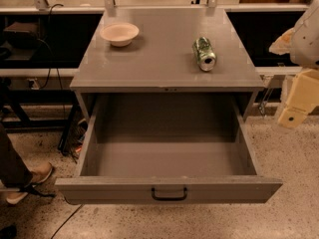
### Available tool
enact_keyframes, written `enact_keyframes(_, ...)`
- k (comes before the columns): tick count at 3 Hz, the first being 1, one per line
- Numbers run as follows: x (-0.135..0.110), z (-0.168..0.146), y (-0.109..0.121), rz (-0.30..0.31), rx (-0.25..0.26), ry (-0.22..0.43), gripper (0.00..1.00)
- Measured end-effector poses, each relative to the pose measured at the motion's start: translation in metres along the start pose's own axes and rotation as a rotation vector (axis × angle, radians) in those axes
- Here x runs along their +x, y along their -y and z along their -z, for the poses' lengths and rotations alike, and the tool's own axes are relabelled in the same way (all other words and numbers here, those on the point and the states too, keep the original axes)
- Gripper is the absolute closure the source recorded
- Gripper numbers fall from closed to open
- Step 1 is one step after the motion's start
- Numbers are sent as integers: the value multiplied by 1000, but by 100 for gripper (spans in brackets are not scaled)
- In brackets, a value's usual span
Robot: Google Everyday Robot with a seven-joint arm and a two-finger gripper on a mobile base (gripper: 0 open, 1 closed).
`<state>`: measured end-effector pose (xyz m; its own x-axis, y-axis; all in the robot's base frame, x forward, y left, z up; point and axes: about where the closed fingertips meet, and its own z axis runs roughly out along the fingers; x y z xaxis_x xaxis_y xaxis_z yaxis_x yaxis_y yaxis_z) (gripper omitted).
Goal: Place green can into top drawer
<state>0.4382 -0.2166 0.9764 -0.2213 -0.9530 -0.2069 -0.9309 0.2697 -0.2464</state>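
Camera view: green can (204, 54), bowl (119, 34) on cabinet top (164, 63); top drawer (109, 189) open; gripper (295, 107) far right, grip unclear; speckled floor (294, 158)

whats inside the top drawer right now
Nothing visible: the open top drawer shows bare grey floor; its front panel hides the nearest strip. The green can lies on the cabinet top; the gripper hangs beside the cabinet.

Non-task items, as we see them from the gripper (293, 114) at the right edge: well to its left, a beige bowl (119, 33) on the table (149, 68); farther left and lower, a person's shoe (31, 179).
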Motion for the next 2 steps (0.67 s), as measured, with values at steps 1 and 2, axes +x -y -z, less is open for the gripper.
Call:
enact_keyframes(1,0,0,0,0,0,0,0)
enact_keyframes(2,-11,-15,30,-56,23,39,0)
